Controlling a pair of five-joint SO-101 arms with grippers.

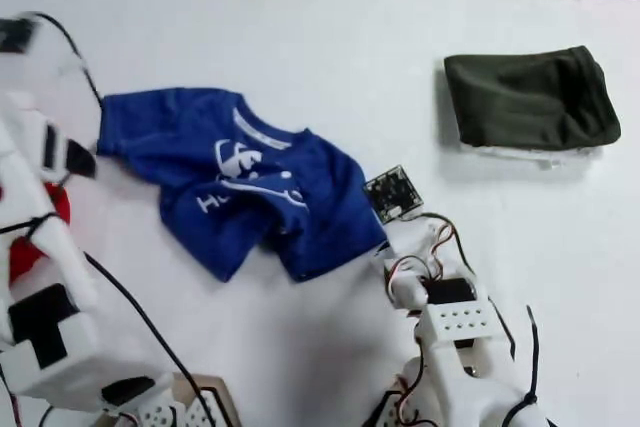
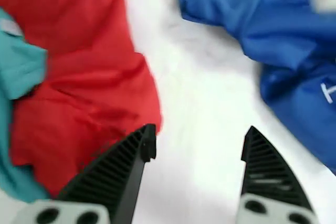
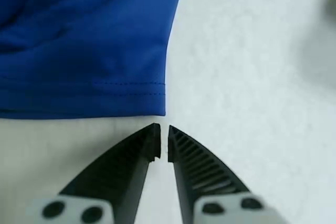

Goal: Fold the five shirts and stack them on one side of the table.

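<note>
One green shirt (image 1: 530, 99) sits folded; blue shirt (image 1: 250, 182) and red shirt (image 2: 79, 77) lie rumpled, left gripper (image 2: 199, 132) spread, right gripper (image 3: 164, 129) pressed together.

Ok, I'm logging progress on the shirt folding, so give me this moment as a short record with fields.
folded: dark green shirt, lying on the right arm's side of the table
unfolded: blue shirt, crumpled mid-table; red shirt and teal shirt, heaped together
left gripper: open, empty, over bare table between the red and blue shirts
right gripper: shut, empty, just off the blue shirt's hem corner
</note>
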